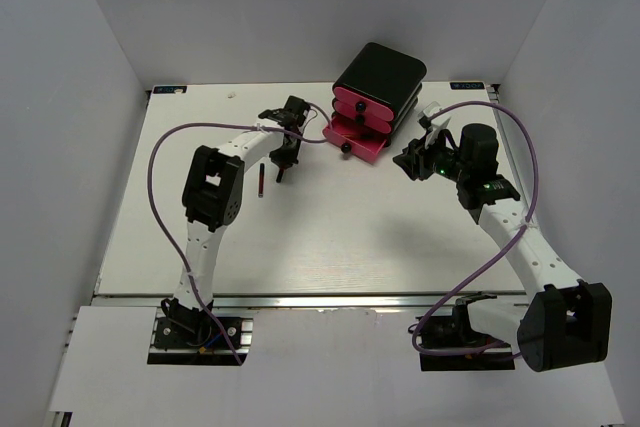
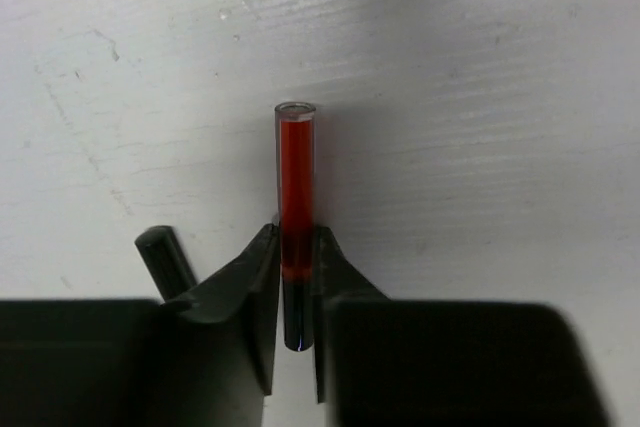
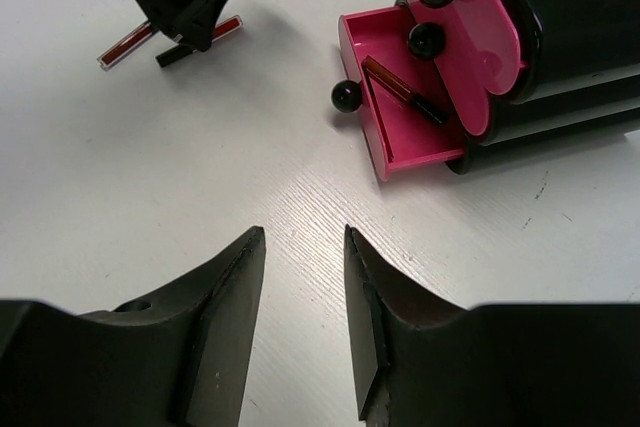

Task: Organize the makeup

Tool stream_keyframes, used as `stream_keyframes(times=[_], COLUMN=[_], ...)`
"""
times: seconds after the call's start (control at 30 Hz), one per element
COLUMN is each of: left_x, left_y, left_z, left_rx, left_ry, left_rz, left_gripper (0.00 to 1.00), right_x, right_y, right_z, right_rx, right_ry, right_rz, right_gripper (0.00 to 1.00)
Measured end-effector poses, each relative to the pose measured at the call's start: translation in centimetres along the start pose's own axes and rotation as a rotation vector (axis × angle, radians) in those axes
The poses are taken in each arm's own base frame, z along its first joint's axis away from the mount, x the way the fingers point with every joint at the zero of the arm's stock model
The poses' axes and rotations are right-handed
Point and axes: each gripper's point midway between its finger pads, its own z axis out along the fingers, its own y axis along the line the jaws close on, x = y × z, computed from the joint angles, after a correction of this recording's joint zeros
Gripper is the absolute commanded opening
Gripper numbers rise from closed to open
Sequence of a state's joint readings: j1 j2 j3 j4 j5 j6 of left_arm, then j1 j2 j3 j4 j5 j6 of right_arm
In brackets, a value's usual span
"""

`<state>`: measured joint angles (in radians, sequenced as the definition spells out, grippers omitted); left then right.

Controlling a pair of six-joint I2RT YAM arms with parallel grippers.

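Note:
A red stick [image 2: 297,162] with a clear tip and a black rear end lies on the white table, and my left gripper [image 2: 296,234] is shut on it with both jaws pressed to its sides. The right wrist view shows this stick [image 3: 122,50] crossing under the left gripper [image 3: 185,22]. A dark stick end [image 2: 163,255] pokes up left of the fingers. From above, a dark-red stick [image 1: 259,180] lies just left of the left gripper [image 1: 283,159]. Another stick [image 3: 402,90] rests in the open pink bottom drawer [image 3: 372,107]. My right gripper [image 3: 303,237] is open over bare table.
The black box [image 1: 380,77] with three pink drawers stands at the back centre, its bottom drawer [image 1: 362,150] pulled out toward the left arm. The right gripper [image 1: 413,161] hovers right of that drawer. Purple cables loop over both arms. White walls enclose the table.

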<state>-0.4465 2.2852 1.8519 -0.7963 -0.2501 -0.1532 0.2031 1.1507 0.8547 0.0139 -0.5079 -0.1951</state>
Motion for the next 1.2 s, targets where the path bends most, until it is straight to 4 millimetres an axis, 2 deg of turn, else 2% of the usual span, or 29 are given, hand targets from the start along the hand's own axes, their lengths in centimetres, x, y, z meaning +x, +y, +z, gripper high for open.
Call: stream_keyframes(times=[0.03, 0.2, 0.37, 0.43, 0.53, 0.57, 0.67, 0.83, 1.0, 1.2], left_x=[0.0, 0.0, 0.0, -0.3, -1.5, -1.3, -3.1, -7.3, -10.9, -14.8], left_y=[0.0, -0.2, -1.5, -3.0, -6.2, -7.3, -9.7, -11.8, -12.5, -13.5], left_z=[0.1, 0.2, -0.1, -0.5, -1.4, -1.6, -2.6, -5.3, -8.3, -11.1], left_rx=[0.001, 0.041, 0.189, 0.294, 0.467, 0.515, 0.653, 0.839, 0.967, 1.048], left_ry=[-0.001, -0.018, -0.039, -0.046, -0.058, -0.046, -0.054, -0.098, -0.161, -0.209], left_rz=[-0.004, -0.056, -0.199, -0.293, -0.479, -0.548, -0.751, -0.998, -1.108, -1.187], left_gripper=[0.1, 0.0, 0.0, 0.0, 0.0, 0.0, 0.0, 0.0, 0.0, 0.01], right_x=[0.0, 0.1, 0.1, 0.1, 0.2, 0.2, 0.2, -0.1, -0.4, 0.2], right_y=[0.0, 0.0, 0.0, 0.0, 0.0, 0.0, 0.0, 0.1, 0.1, 0.3], right_z=[0.0, 0.0, 0.0, 0.0, 0.0, 0.0, 0.0, -0.2, -0.5, -0.5], right_rx=[0.0, -0.001, -0.001, -0.001, -0.001, -0.001, 0.0, 0.005, 0.01, 0.008], right_ry=[0.001, 0.005, 0.005, 0.005, 0.005, 0.005, 0.005, -0.001, -0.012, -0.001], right_rz=[0.0, 0.003, 0.003, 0.003, 0.004, 0.004, 0.004, -0.001, -0.008, 0.0], right_gripper=[0.43, 0.43, 0.43, 0.43, 0.43, 0.43, 0.43, 0.43, 0.43, 0.43])
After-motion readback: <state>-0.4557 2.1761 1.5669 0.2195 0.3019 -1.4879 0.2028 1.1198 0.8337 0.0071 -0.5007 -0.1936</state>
